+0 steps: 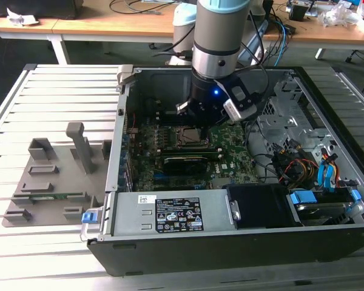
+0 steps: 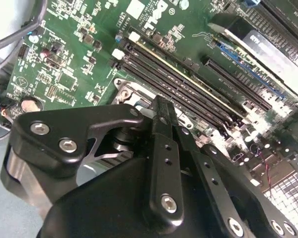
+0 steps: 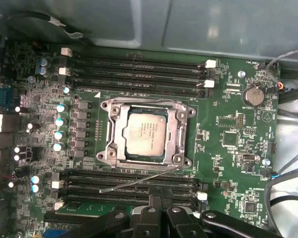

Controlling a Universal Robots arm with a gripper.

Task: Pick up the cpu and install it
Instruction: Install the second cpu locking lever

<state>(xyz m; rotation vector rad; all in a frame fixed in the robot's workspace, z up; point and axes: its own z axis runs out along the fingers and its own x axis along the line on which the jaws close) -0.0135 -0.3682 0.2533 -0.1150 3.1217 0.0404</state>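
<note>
The cpu (image 3: 145, 135) is a silvery-grey square chip lying flat inside the socket frame (image 3: 181, 124) on the green motherboard (image 3: 228, 139). The socket's thin metal lever (image 3: 139, 182) sticks out loose on the gripper's side. In the first wrist view my gripper (image 3: 161, 202) hovers above the board beside the socket, its black fingers close together with nothing between them. In the exterior view the gripper (image 1: 200, 120) hangs inside the open computer case (image 1: 230, 242), just over the socket (image 1: 187, 137). The second wrist view has the gripper (image 2: 159, 106) above the socket's corner.
Memory slots (image 3: 139, 69) run along both sides of the socket. A long dark card (image 1: 188, 162) lies on the board's near side. Cables and drive bays (image 1: 303, 170) crowd the exterior view's right. A grey fixture tray (image 1: 54, 176) sits outside the case on the slatted table.
</note>
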